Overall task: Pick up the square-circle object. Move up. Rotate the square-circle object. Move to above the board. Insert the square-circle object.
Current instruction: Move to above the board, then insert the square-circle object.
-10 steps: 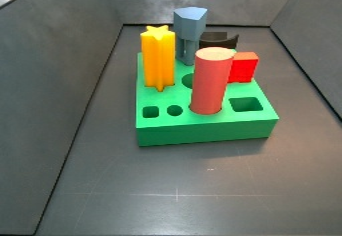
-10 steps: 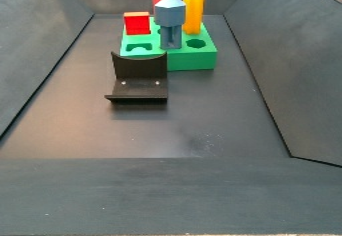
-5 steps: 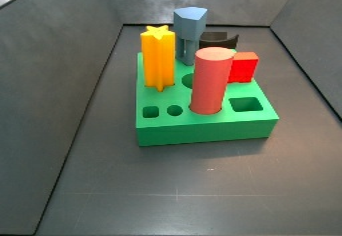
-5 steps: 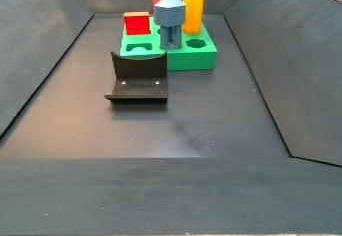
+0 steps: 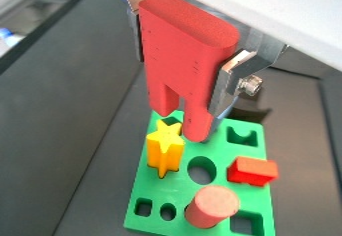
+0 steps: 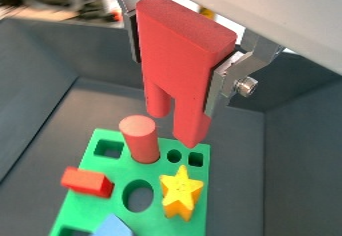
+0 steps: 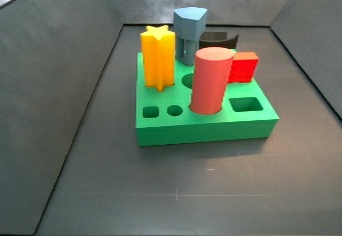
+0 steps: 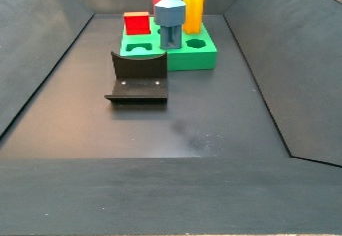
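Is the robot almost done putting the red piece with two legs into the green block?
Nearly. The gripper already holds the square-circle object up in the air, prongs pointing down, over the board. That is the picking up and turning done. Left: lowering the prongs into the small round and square holes, which are empty.

The gripper (image 5: 191, 52) is not seen in either side view; in both wrist views its fingers are seen gripping the square-circle object (image 5: 185, 58) from both sides.
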